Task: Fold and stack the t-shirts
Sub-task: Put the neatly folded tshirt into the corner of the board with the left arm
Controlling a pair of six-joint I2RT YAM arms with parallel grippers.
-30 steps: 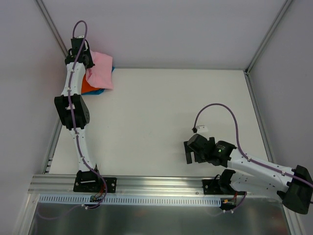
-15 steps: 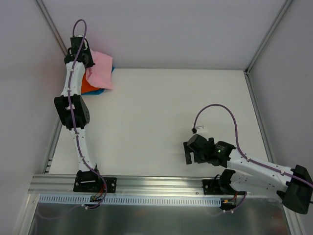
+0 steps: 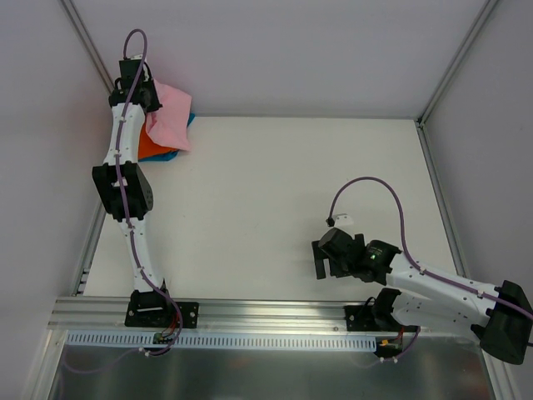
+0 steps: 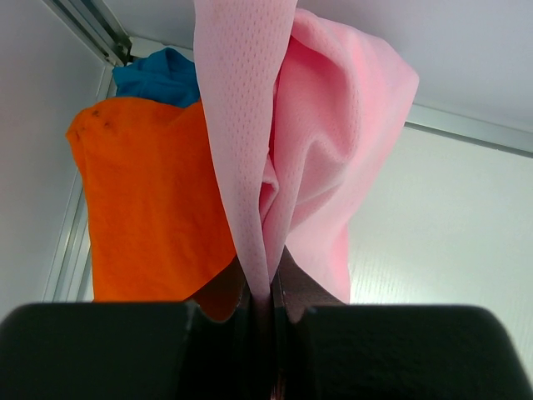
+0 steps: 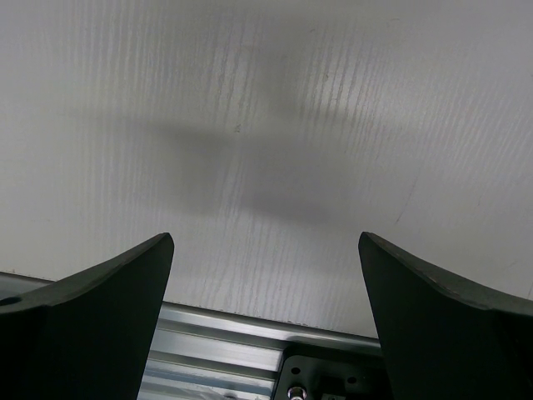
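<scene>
At the table's far left corner my left gripper (image 3: 143, 98) is shut on the light pink t-shirt (image 3: 171, 118), which hangs in folds over the stack. In the left wrist view the pink t-shirt (image 4: 308, 150) runs straight into my closed jaws (image 4: 265, 292). Under it lie the bright orange t-shirt (image 4: 146, 200) and, further back, the teal-blue t-shirt (image 4: 162, 77). From above, the orange t-shirt (image 3: 148, 148) and a sliver of the teal-blue one (image 3: 169, 155) show beside the arm. My right gripper (image 3: 323, 260) stands open near the front edge, with only bare table between its fingers (image 5: 92, 308).
The white table (image 3: 275, 192) is bounded by walls at the back and both sides. An aluminium rail (image 3: 266, 312) runs along the near edge, also visible in the right wrist view as the rail (image 5: 225, 342). The right arm's purple cable (image 3: 366, 187) loops above the table.
My left gripper with the pink t-shirt has shifted slightly up and back toward the corner. The right arm has not moved.
</scene>
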